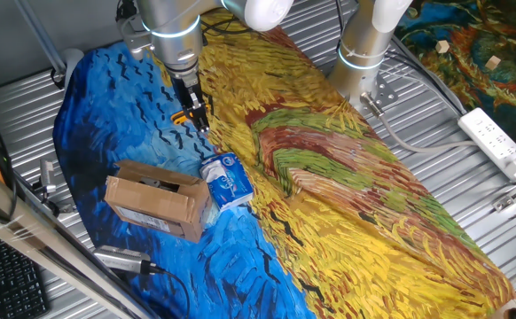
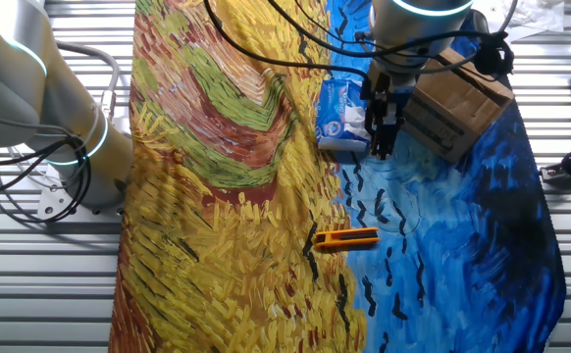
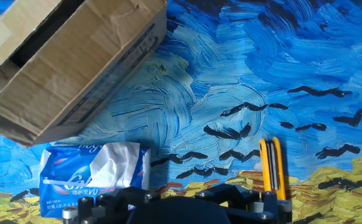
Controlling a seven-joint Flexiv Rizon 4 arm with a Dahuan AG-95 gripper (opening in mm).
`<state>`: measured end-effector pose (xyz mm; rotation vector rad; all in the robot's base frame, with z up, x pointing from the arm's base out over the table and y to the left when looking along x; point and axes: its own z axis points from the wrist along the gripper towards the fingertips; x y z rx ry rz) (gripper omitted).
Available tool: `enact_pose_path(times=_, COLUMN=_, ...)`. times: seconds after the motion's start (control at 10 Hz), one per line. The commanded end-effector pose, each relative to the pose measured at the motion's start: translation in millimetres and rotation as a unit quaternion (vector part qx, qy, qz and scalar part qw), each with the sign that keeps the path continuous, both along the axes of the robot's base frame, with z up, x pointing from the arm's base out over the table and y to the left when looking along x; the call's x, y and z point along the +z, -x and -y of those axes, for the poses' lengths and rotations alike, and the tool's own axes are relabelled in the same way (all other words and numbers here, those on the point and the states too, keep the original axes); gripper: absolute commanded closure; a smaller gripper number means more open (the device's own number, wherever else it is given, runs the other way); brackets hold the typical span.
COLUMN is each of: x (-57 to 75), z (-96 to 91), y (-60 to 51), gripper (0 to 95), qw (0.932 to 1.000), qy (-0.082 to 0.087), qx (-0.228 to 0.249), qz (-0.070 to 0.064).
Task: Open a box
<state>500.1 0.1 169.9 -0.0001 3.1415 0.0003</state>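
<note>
One box [image 1: 156, 202] (one packet [image 1: 227, 180] beside)

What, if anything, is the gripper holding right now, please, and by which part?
Nothing. The gripper hangs above the cloth, apart from the box, the packet and the orange tool; no object shows between its jaws.

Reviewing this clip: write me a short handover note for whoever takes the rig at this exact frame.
Gripper: above the painted cloth, apart from the box, holding nothing visible; fully open.
Box: on the blue part of the cloth, beside the blue-and-white packet. A dark gap shows between its top flaps.
Orange-yellow tool: flat on the cloth, away from the box.
Done: nothing clearly; flaps only partly apart.
Left: reach the box and fold the flaps open.
</note>
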Motion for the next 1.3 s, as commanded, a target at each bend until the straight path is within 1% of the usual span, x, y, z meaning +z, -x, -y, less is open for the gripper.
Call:
enact_pose_path(times=0.1, x=0.3, z=0.0, y=0.2, gripper=95.0, qw=0.9979, qy=-0.005, qx=0.054, qz=0.036)
enact_pose_path(times=0.3, x=2.2, z=-0.7, y=0.8, gripper=95.0, qw=0.998, qy=-0.003, qx=0.053, qz=0.034)
enact_pose_path(times=1.3, x=4.8, z=-1.6, y=1.6, gripper=95.0, qw=0.9981, qy=-0.002, qx=0.052, qz=0.034)
